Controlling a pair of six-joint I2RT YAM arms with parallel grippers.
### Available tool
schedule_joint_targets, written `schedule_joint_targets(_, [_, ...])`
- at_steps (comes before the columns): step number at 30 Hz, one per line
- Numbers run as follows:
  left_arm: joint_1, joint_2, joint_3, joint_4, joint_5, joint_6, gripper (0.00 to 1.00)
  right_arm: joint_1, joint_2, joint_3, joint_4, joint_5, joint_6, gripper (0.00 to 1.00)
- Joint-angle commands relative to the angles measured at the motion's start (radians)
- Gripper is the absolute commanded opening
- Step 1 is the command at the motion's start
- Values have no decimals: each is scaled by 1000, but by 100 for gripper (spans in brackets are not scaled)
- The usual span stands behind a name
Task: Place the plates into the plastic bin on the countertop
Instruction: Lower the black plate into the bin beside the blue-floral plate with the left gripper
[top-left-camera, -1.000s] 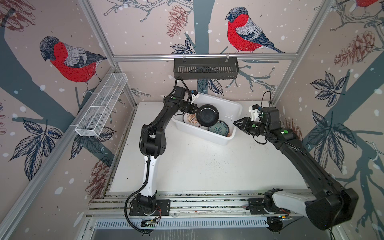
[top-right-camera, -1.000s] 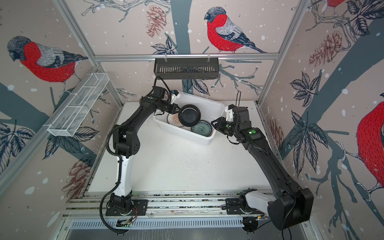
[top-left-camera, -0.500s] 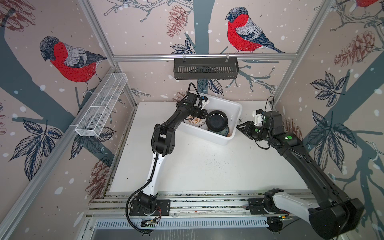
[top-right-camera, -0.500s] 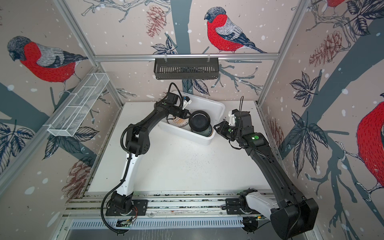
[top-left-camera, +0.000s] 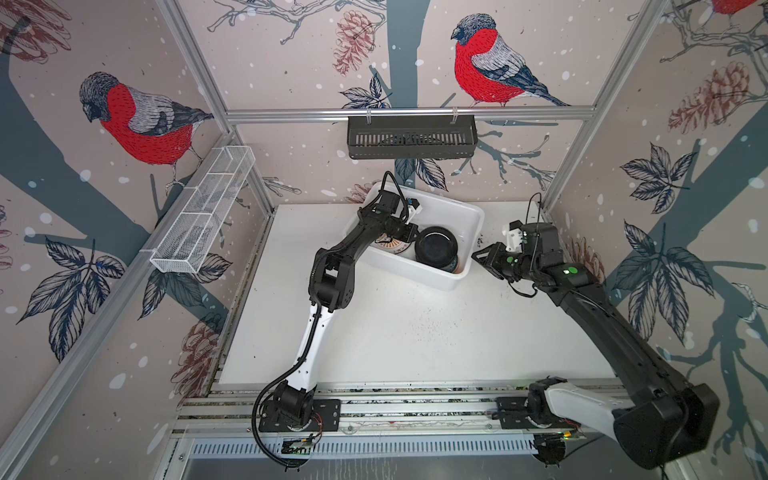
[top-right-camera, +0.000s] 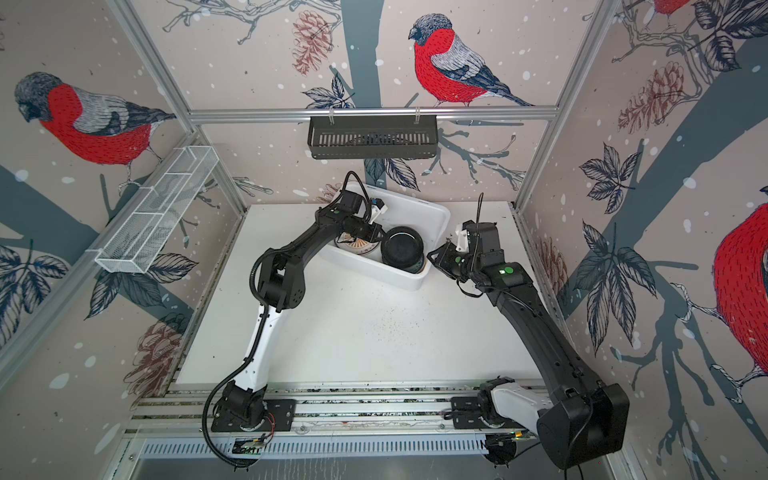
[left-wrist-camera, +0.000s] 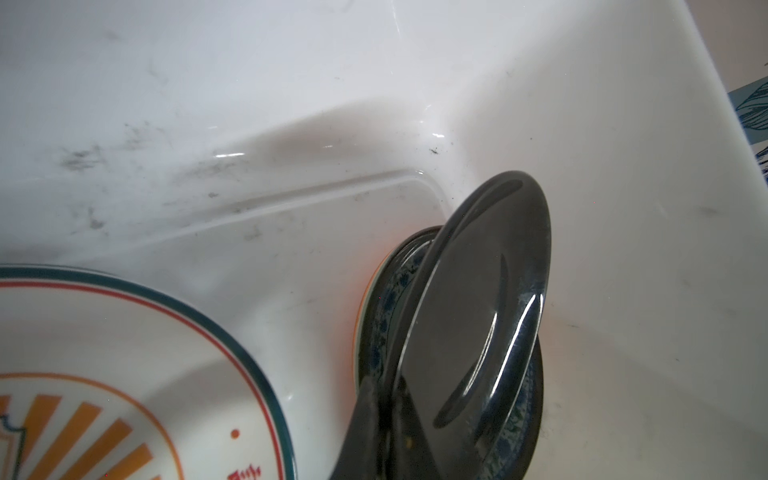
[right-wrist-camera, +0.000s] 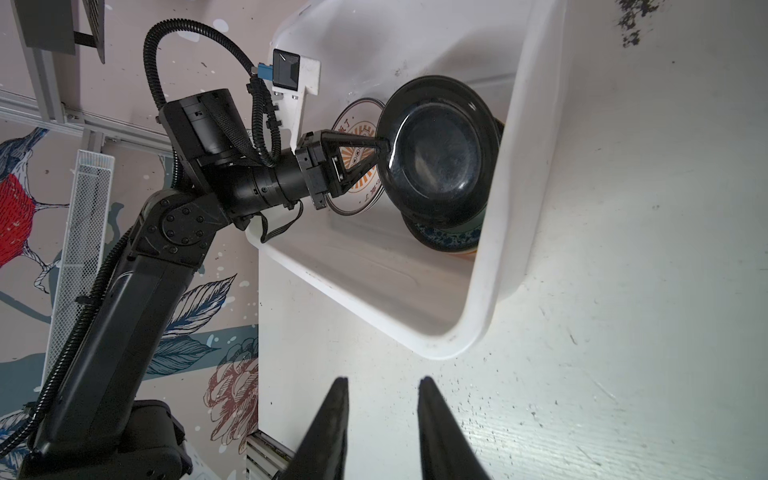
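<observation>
A flat white countertop flecked with black specks (top-left-camera: 415, 332), edged by aluminium rails, sits in a booth papered with red-breasted birds, pine cones and leaves; a black slotted basket (top-left-camera: 411, 137) hangs on the back rail and a white wire-mesh rack (top-left-camera: 203, 212) on the left one. A large white rectangular plastic bin (top-left-camera: 471, 216) stands at the back of the countertop, its long axis running diagonally from back centre toward the right front in both top views. Inside lies a white plate with an orange sunburst (left-wrist-camera: 104, 374) bearing small red characters too cropped to read. At the bin's right end a teal-patterned plate (right-wrist-camera: 444, 239) lies flat on an orange one (right-wrist-camera: 467, 252). The left gripper (right-wrist-camera: 384, 147) is clamped on the rim of a glossy black round plate (top-left-camera: 436, 249), held tilted above that stack, hollow face up. The right gripper (right-wrist-camera: 383, 380) hovers over the countertop just beside the bin's short end, jaws narrowly apart and holding nothing.
</observation>
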Motion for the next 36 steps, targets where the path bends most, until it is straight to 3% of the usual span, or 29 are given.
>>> schedule_joint_targets(1, [-6, 3, 10, 16, 32, 8, 0, -1, 4, 7, 32, -12, -5, 31])
schedule_joint_targets(17, [-11, 22, -3, -55, 14, 25, 3, 0, 4, -25, 80, -21, 16, 31])
schedule_joint_targets(36, [-17, 28, -1, -89, -3, 35, 17, 2, -79, -116, 109, -13, 49, 31])
